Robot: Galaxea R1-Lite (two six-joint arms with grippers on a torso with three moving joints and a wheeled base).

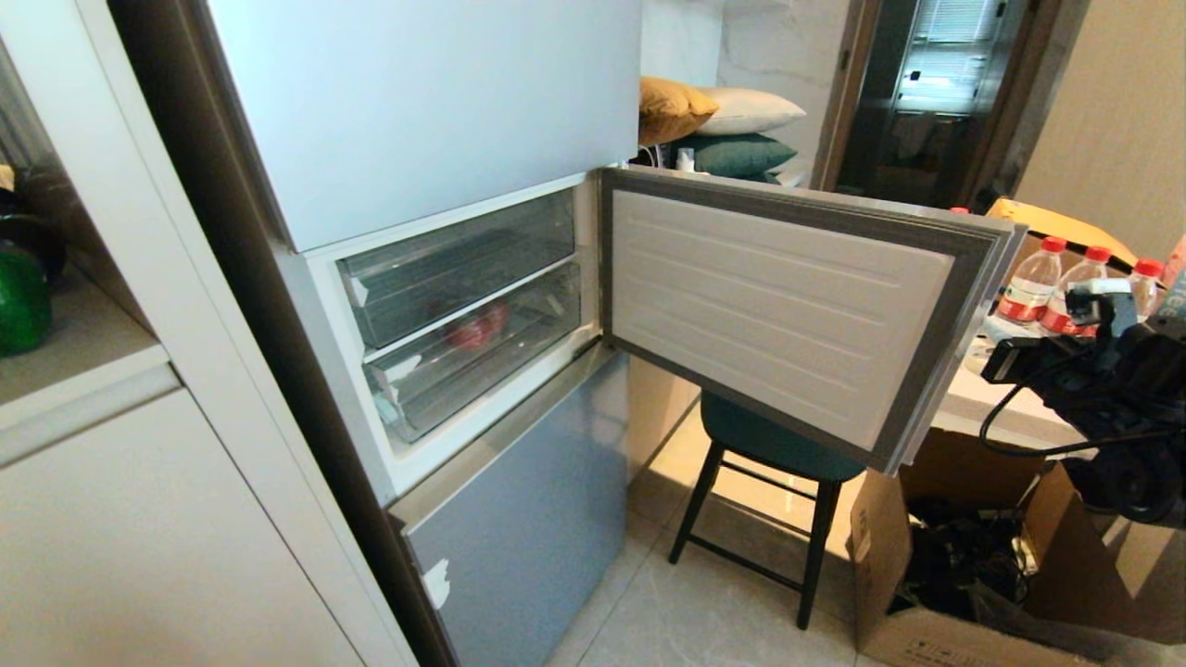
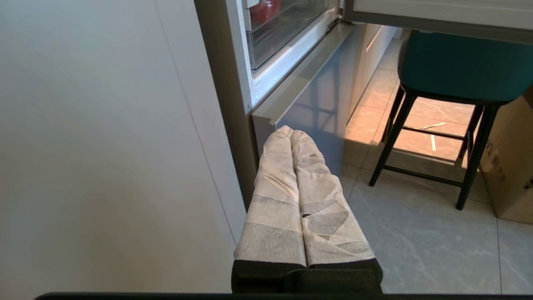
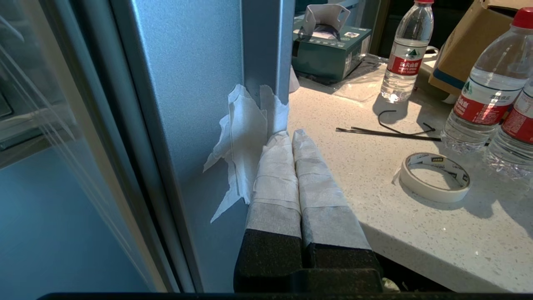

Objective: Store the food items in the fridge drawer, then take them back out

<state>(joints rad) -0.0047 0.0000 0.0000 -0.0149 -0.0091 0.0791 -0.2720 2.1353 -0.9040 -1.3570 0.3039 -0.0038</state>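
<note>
Right wrist view shows the right gripper (image 3: 291, 135) pinched shut on nothing beside the fridge door's (image 3: 195, 83) taped edge — left gripper (image 2: 290, 131) closed too, empty.

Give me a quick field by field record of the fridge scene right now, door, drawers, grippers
fridge door: swung open
upper drawer: pushed in, looks empty
lower drawer: pushed in, something red inside
left gripper: shut, empty, low beside the fridge
right gripper: shut, empty, at the open door's outer edge by a taped paper tab
counter: water bottles, tape roll
</note>
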